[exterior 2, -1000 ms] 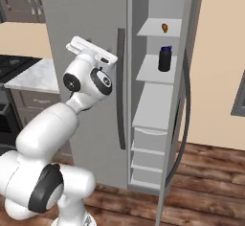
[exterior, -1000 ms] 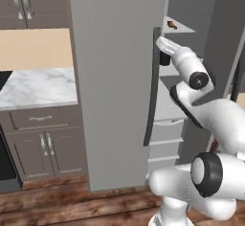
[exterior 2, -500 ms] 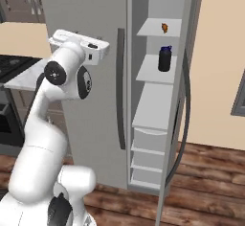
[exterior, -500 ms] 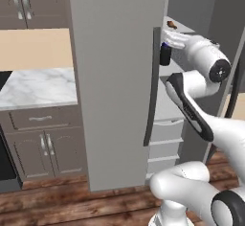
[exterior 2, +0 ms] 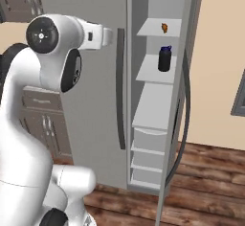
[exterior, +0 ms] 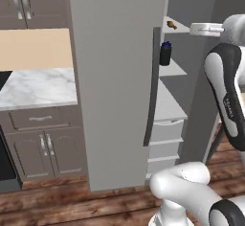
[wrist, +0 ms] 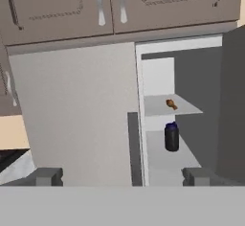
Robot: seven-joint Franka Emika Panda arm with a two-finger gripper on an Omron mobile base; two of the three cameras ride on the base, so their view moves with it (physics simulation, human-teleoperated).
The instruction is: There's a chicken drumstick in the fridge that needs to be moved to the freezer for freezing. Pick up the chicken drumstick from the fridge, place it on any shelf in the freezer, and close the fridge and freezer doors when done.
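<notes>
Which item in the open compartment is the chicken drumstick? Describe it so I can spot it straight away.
Look into the open fridge compartment right of the closed grey door. On its top shelf lies the chicken drumstick, small and orange-brown. The dark jar with a blue lid stands on the shelf below.

A tall grey fridge (exterior: 112, 76) stands against the wall, its right door (exterior 2: 179, 100) swung open on white shelves (exterior 2: 155, 105) and drawers (exterior: 162, 141). To its left a marble counter (exterior: 38, 87) tops grey-brown base cabinets (exterior: 43, 146) with silver handles, and a beige wall (exterior: 33, 48) rises behind. Upper cabinets (wrist: 119, 7) hang above. The floor (exterior 2: 201, 182) is dark reddish wood planks. A dark stove edge (exterior: 5, 167) shows far left.
</notes>
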